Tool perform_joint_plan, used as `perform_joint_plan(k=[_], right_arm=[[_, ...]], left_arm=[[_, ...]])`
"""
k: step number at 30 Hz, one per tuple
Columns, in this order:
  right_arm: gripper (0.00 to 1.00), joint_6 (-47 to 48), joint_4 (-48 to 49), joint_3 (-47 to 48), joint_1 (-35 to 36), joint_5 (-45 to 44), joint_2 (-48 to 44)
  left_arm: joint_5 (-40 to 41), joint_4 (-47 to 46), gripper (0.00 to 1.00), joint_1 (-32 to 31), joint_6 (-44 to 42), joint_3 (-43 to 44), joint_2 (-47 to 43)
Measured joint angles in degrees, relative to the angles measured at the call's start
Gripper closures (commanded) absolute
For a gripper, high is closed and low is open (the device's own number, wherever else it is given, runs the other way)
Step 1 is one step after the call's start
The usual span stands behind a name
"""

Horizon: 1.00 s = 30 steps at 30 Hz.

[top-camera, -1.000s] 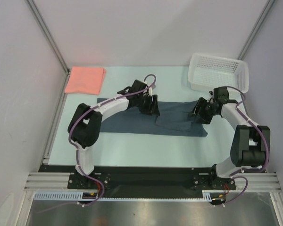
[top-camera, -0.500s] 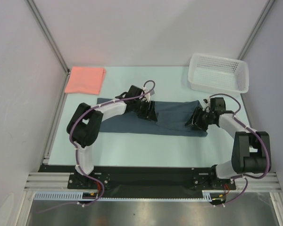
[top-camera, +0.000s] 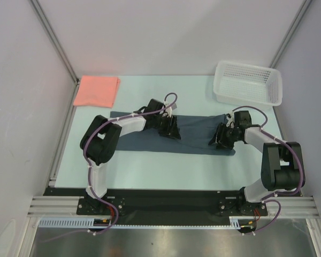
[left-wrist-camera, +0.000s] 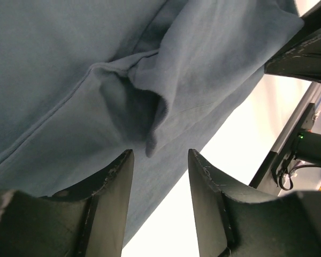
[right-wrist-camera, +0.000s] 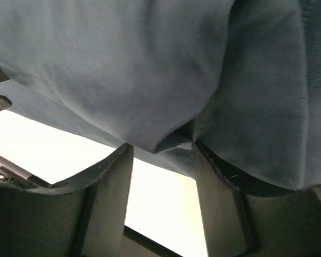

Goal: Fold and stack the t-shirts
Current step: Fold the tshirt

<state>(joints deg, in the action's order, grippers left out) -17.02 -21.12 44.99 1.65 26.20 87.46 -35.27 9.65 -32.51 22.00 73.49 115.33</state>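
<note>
The dark shirt (top-camera: 195, 134) lies lengthwise under both claws. My left claw (left-wrist-camera: 159, 155) and my right claw (right-wrist-camera: 161, 147) each stand part-spread astride a raised fold of it, pinching nothing yet. The pink shirt (top-camera: 97, 90) lies well beyond my left claw.

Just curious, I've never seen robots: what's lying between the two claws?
Only cloth: the dark blue-grey t-shirt stretches from the left gripper to the right gripper, clearest in the top view.

No writing, label or number can be read on the slate blue-grey cloth t-shirt (top-camera: 195, 138), the folded salmon-pink t-shirt (top-camera: 97, 90) or the white mesh basket (top-camera: 249, 83).
</note>
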Motion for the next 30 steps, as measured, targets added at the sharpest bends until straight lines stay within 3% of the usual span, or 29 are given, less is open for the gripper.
perform_joint_plan(k=[16,22,24,27,30], right_arm=[[0.53,4.22,-1.92,4.28,0.28,-1.07,3.30],[0.81,5.33,-1.49,4.28,0.39,-0.22,3.72],[0.89,5.07,-1.51,4.28,0.39,0.13,3.61],[0.98,4.57,-1.92,4.26,0.37,0.83,2.49],[1.00,3.45,-3.34,4.26,0.37,1.62,0.48]], left_arm=[[-1.64,-1.53,0.84,-0.20,3.50,0.94,2.27],[-2.51,-1.09,1.00,-0.20,3.91,2.08,2.34],[-2.58,-0.76,1.00,-0.20,4.26,2.23,2.34],[-2.69,-0.07,1.00,-0.20,5.07,2.43,2.34],[-2.71,1.07,1.00,-0.09,5.57,2.93,2.32]])
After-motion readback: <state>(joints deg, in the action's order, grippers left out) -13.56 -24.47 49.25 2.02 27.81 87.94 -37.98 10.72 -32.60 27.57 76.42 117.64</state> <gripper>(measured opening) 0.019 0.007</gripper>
